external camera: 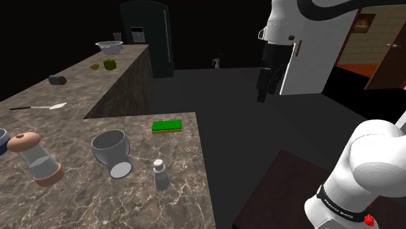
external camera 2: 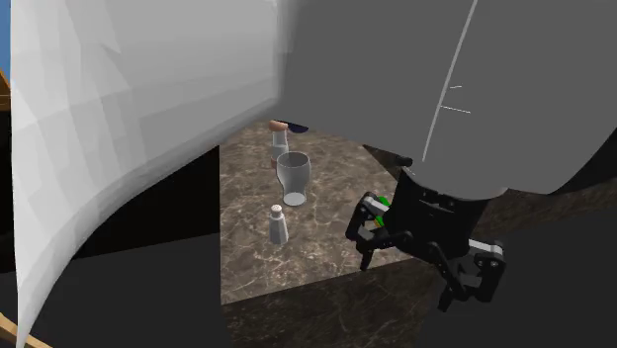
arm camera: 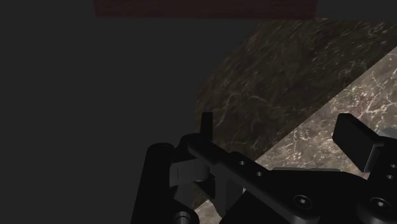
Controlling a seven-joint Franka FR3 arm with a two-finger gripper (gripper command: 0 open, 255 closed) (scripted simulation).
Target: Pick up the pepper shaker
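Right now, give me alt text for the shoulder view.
The small grey pepper shaker stands upright on the marbled counter, beside a grey cup. The black claw hangs high and well away from it, toward the view's upper right.

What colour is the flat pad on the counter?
The pad is green; the shoulder view shows it best.

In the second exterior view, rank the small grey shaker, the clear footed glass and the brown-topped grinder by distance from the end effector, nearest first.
From the black end effector:
1. small grey shaker, to the view's left of it.
2. clear footed glass, just behind the shaker.
3. brown-topped clear grinder, farthest back.
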